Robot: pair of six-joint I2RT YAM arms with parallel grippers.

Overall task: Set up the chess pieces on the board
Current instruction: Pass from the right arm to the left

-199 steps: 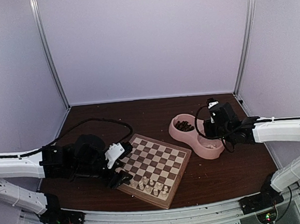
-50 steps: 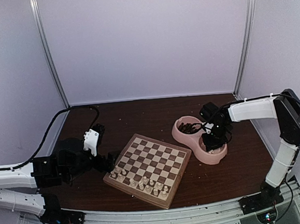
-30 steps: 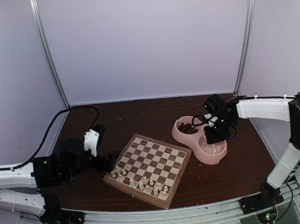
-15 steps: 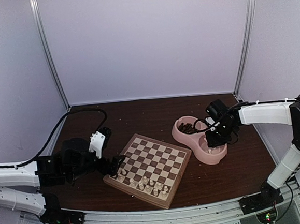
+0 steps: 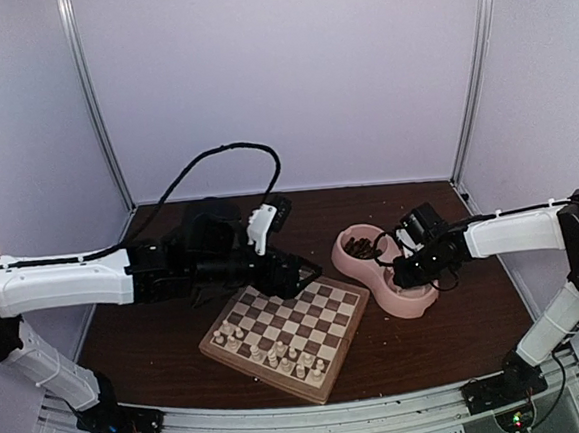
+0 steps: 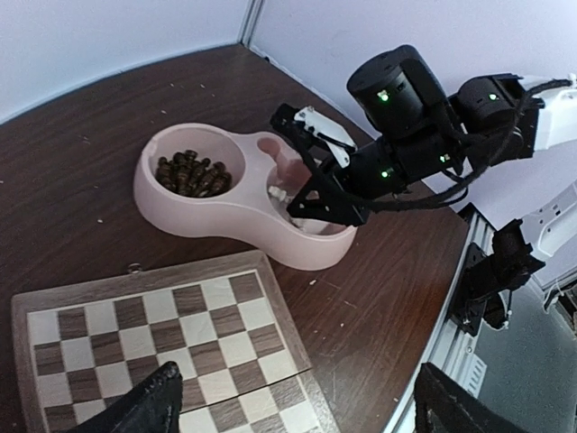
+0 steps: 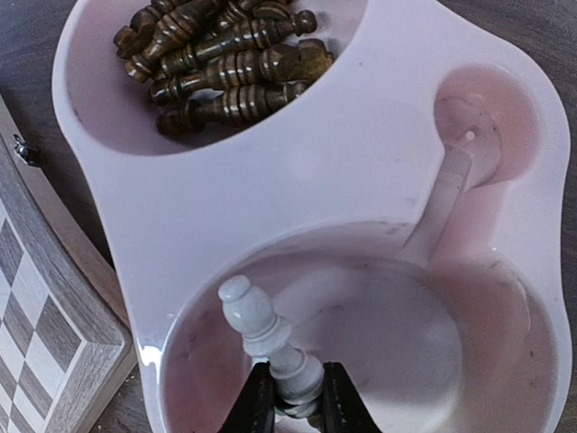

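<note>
The board (image 5: 308, 320) lies in the middle of the table, with several pale chess pieces (image 5: 286, 357) standing on its near rows. My left gripper (image 5: 309, 272) hangs open over the board's far edge; in the left wrist view its two black fingertips (image 6: 149, 410) frame the board's corner (image 6: 216, 334) with nothing between them. My right gripper (image 7: 290, 397) is shut on the base of one pale chess piece (image 7: 261, 329), which tilts up over the pink bowl's near compartment (image 7: 433, 361). That held piece (image 6: 279, 192) shows in the left wrist view too.
The pink double bowl (image 5: 369, 270) stands right of the board; its far compartment holds several dark brown pieces (image 7: 225, 63). The board's corner (image 7: 45, 307) lies close to the bowl's left side. A black cable (image 5: 225, 156) arcs above the left arm.
My left arm has swung from the table left of the board to above the board's far edge, toward the bowl. My right gripper has closed at the bowl's near compartment.
</note>
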